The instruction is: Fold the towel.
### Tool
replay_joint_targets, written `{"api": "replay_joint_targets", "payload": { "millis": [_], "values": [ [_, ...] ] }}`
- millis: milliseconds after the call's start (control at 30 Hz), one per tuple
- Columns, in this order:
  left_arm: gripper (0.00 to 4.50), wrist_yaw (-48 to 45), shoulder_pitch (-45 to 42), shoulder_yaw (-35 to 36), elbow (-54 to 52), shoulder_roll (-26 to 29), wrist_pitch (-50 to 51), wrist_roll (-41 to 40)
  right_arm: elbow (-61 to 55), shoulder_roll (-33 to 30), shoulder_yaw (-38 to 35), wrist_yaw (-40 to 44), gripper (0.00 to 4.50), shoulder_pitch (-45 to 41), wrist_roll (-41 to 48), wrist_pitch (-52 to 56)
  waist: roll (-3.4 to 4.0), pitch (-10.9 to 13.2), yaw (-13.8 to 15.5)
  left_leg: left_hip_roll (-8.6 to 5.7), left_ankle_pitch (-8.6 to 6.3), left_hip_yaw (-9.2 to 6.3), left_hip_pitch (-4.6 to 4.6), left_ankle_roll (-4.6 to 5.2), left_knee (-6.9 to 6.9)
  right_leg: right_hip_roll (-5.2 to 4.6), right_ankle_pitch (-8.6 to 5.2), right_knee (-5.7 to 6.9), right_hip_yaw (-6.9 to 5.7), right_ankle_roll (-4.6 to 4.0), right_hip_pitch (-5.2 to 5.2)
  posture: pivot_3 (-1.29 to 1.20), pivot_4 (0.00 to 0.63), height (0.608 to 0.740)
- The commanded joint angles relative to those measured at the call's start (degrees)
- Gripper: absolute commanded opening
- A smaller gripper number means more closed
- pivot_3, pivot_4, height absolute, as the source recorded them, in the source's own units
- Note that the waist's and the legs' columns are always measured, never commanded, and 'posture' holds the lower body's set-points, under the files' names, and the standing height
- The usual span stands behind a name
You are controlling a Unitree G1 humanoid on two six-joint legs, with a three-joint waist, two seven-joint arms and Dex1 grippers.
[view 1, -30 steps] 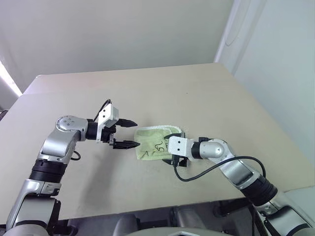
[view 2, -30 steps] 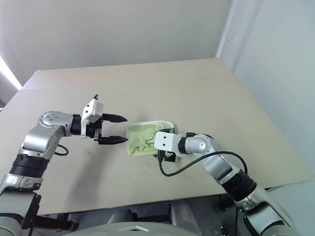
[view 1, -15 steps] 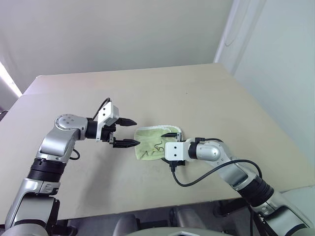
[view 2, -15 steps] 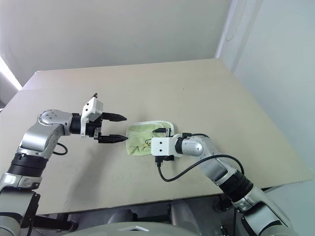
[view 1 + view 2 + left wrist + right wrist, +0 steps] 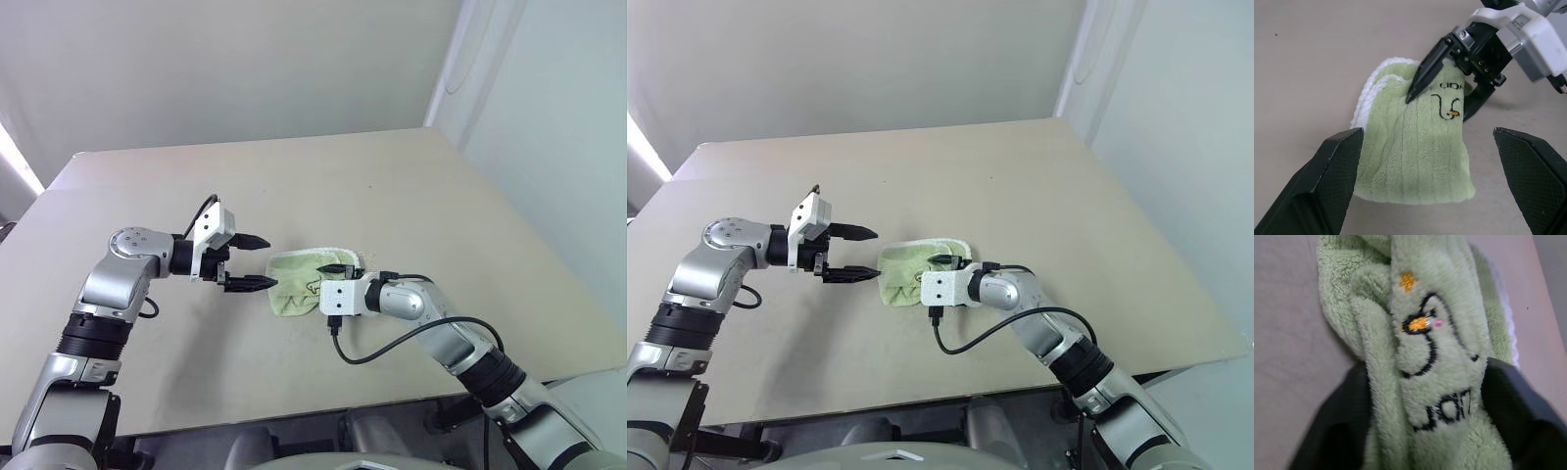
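The towel (image 5: 1415, 147) is bunching between the right tool's (image 5: 1442, 83) closing fingers; it could slip. The left tool (image 5: 257, 262) is gaping.

Left hand (image 5: 257, 262) fingers spread, hovering; right hand (image 5: 1442, 85) fingers pinching fabric

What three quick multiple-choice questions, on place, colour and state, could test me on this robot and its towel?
1. Where is the towel?
A. on the table
B. on the floor
C. on a chair

2. What colour is the towel?
A. blue
B. light green
C. red

3. How are the left gripper's fingers?
A. shut on the towel
B. shut on nothing
C. open

Answers: 1 A, it lies on the tabletop between the arms; 2 B, its pile is pale yellow-green; 3 C, the two fingers stand apart beside the towel.
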Motion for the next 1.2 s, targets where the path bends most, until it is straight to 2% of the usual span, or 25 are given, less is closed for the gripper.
{"api": "replay_joint_targets", "payload": {
  "millis": [33, 133, 267, 333, 500, 667, 767, 933, 1067, 1200],
  "values": [
    [4.50, -0.18, -0.93, 1.38, 0.27, 0.47, -1.86, -0.32, -0.76, -0.01, -1.18, 0.32, 2.58, -0.70, -0.83, -0.96, 0.00, 0.00, -0.01, 0.00, 0.00, 0.00, -0.02, 0.00, 0.00, 0.00, 0.00, -0.02, 0.00, 0.00, 0.00, 0.00, 0.000, 0.712],
    [4.50, -0.33, -1.00, 1.19, 1.57, 0.37, -2.98, 0.03, -1.14, 0.29, -1.31, 0.36, 1.92, -0.40, -0.78, -0.70, 0.00, 0.00, 0.01, 0.00, 0.00, 0.00, -0.08, 0.00, 0.00, -0.01, 0.00, -0.05, 0.00, 0.00, -0.02, 0.00, 0.000, 0.712],
    [4.50, -0.36, -1.47, 0.71, 3.44, -0.16, -4.32, 0.44, -1.07, 1.12, -2.20, -0.58, 0.46, -0.52, -0.72, 0.15, 0.00, 0.00, 0.01, 0.00, 0.00, -0.01, -0.08, 0.00, 0.00, 0.00, 0.00, -0.05, 0.00, 0.00, -0.03, 0.00, 0.000, 0.712],
    [4.50, -0.46, -1.78, 0.58, 4.27, -0.43, -4.82, 0.62, -1.19, 1.27, -2.52, -0.29, 0.02, -0.70, -0.37, 0.43, -0.01, 0.00, 0.01, 0.00, 0.00, -0.01, -0.08, 0.00, 0.00, 0.00, 0.00, -0.05, 0.00, 0.00, -0.03, 0.00, 0.000, 0.712],
    [4.50, -0.92, -2.90, 0.36, 7.26, -1.18, -6.40, 1.34, -1.98, 1.93, -6.01, -0.49, 0.02, -1.82, 1.44, 2.09, -0.01, 0.00, 0.01, -0.01, 0.00, -0.01, -0.15, 0.00, 0.00, 0.00, 0.00, -0.05, 0.00, 0.00, -0.09, 0.00, 0.000, 0.712],
    [4.50, -1.28, -3.25, 0.26, 9.62, -1.68, -8.06, 2.09, -5.27, 1.87, -12.98, 0.40, 0.02, -4.34, 6.11, 5.59, 0.00, 0.01, 0.03, -0.01, 0.00, -0.01, -0.22, 0.00, 0.00, -0.01, 0.00, -0.06, -0.01, 0.00, -0.13, 0.00, 0.000, 0.712],
    [4.50, -1.29, -3.07, 0.21, 9.58, -1.97, -8.27, 2.39, -4.56, -1.74, -18.77, -0.63, 0.02, -7.00, 6.71, 6.71, 0.00, 0.01, 0.11, -0.01, 0.00, -0.01, -0.29, 0.00, 0.00, -0.01, 0.01, -0.06, -0.01, 0.00, -0.18, 0.00, 0.000, 0.712],
    [4.50, -1.37, -3.08, 0.21, 9.48, -2.43, -8.30, 2.52, 0.27, -9.44, -23.87, -1.98, 0.02, -8.71, 5.38, 5.31, 0.01, 0.01, 0.21, -0.03, 0.00, -0.02, -0.35, 0.00, -0.01, -0.03, 0.00, -0.15, -0.02, 0.01, -0.21, 0.00, 0.000, 0.712],
    [4.50, -1.74, -3.16, 0.01, 9.84, -2.74, -8.64, 2.73, 2.43, -13.29, -24.71, -1.99, 0.02, -6.60, 5.54, 3.97, 0.00, 0.02, 0.03, -0.03, -0.01, -0.01, -0.38, 0.01, -0.05, -0.04, -0.01, -0.19, -0.01, 0.01, -0.22, 0.00, 0.000, 0.712],
    [4.50, -2.14, -3.66, -0.02, 10.96, -3.05, -9.25, 3.11, 2.83, -12.78, -22.44, -1.68, 0.02, -0.90, 5.18, 4.29, 0.00, 0.02, -0.01, -0.01, -0.01, 0.00, -0.40, 0.01, -0.13, 0.01, -0.02, -0.15, 0.01, 0.01, -0.21, 0.00, 0.000, 0.712]
  ]
}}
